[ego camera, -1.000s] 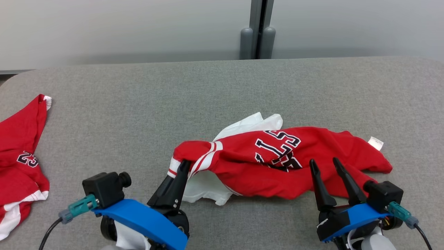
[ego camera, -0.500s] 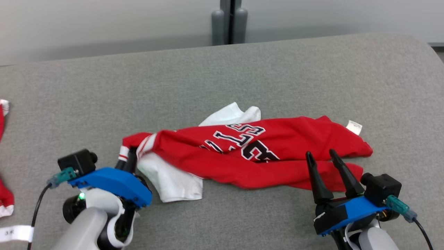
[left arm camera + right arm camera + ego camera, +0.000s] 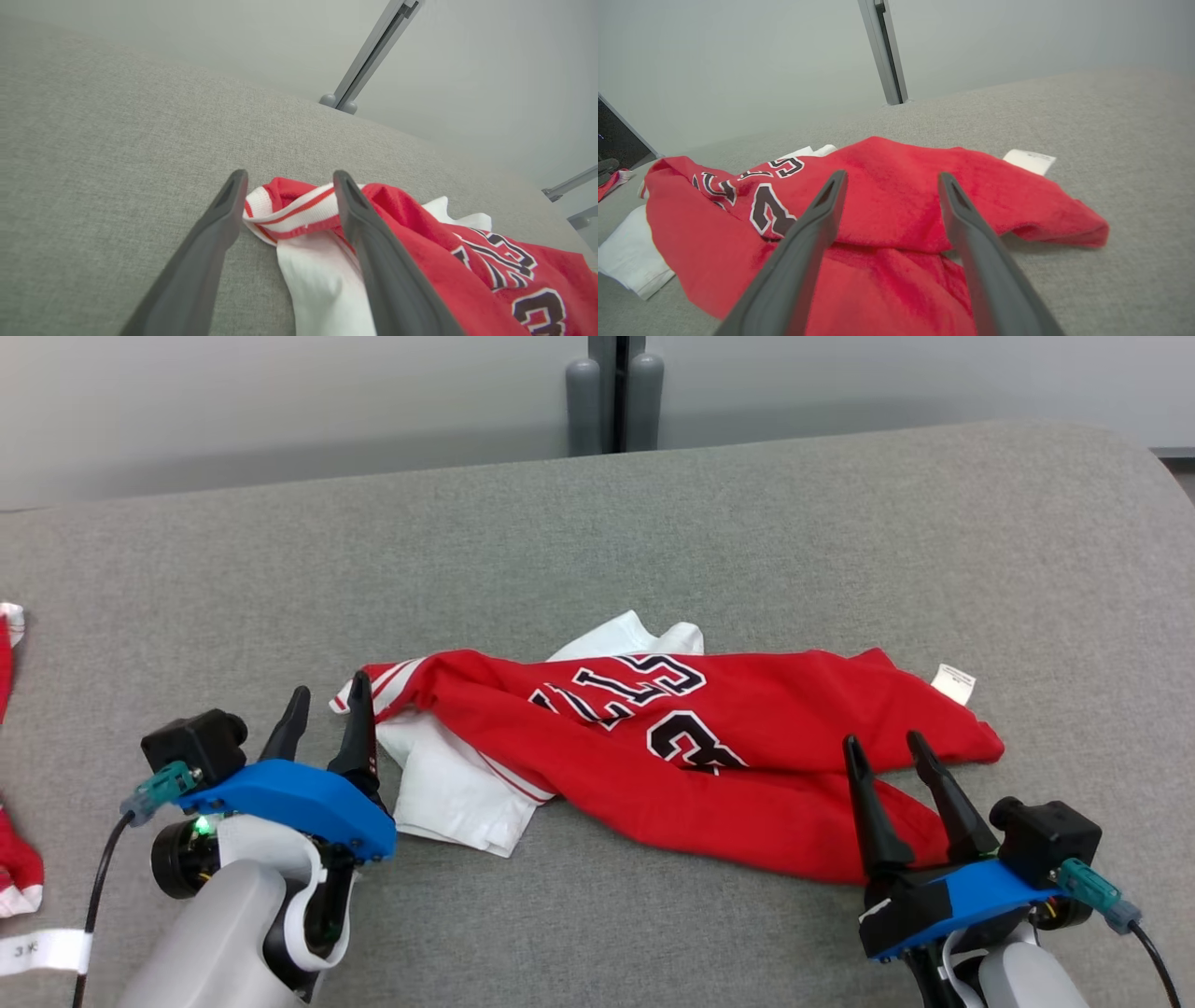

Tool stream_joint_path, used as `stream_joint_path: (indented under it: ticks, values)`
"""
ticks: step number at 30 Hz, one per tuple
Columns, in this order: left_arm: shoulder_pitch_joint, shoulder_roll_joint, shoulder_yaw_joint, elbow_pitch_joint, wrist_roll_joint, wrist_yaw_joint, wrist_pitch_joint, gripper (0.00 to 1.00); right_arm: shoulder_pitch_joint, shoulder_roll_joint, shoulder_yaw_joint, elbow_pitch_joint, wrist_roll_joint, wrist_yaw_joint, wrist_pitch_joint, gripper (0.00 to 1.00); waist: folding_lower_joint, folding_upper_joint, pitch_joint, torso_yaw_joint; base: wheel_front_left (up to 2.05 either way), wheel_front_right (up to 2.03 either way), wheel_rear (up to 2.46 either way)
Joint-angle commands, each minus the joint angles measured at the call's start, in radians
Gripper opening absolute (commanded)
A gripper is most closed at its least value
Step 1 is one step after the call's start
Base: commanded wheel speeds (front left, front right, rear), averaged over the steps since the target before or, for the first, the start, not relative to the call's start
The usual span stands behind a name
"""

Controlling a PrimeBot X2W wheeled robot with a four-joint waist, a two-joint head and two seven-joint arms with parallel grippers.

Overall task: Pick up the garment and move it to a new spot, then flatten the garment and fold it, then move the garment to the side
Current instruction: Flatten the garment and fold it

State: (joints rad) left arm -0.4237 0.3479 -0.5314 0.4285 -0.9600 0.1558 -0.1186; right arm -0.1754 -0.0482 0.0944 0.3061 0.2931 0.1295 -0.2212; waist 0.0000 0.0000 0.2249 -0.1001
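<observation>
At the far left edge, a second red jersey (image 3: 14, 859) is lying out of the way on the grey table (image 3: 653, 523). Next, my left gripper (image 3: 329, 691) is standing with its fingers spread wide and holding nothing. A second ago it was pinched shut on the garment's striped trim (image 3: 299, 210); now that trim is lying loose on the cloth between and just past the fingertips. So I am reading the drag to a new spot as finished.

The garment (image 3: 709, 765), red with a white lining showing, is resting mid-table, drawn out lengthwise but bunched and twisted, its tag (image 3: 952, 683) at the right end. My right gripper (image 3: 883, 742) is hovering over the garment's near right part, fingers wide apart as before, gripping nothing.

Flattening is what I am judging comes next, probably both claws taking opposite edges.
</observation>
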Motion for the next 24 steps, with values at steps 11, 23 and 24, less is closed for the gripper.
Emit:
stream_joint_path:
  ticks: [11, 23, 24]
  values:
    - [0.166, 0.049, 0.058, -0.181, 0.088, -0.046, -0.142, 1.0, 0.025, -0.004, -0.042, -0.017, -0.033, 0.002, 0.024, 1.0, 0.0, 0.0, -0.076, 0.063, 0.0, 0.0, 0.0]
    - [0.378, 0.014, 0.203, -0.323, 0.294, -0.022, -0.148, 1.0, 0.061, -0.004, -0.121, -0.067, -0.075, 0.002, 0.099, 1.0, 0.0, 0.0, -0.105, 0.081, 0.0, 0.0, 0.0]
    - [0.378, 0.013, 0.206, -0.326, 0.298, -0.023, -0.148, 1.0, 0.058, -0.004, -0.14, -0.072, -0.085, 0.002, 0.119, 1.0, 0.0, 0.0, -0.101, 0.083, 0.0, 0.0, 0.0]
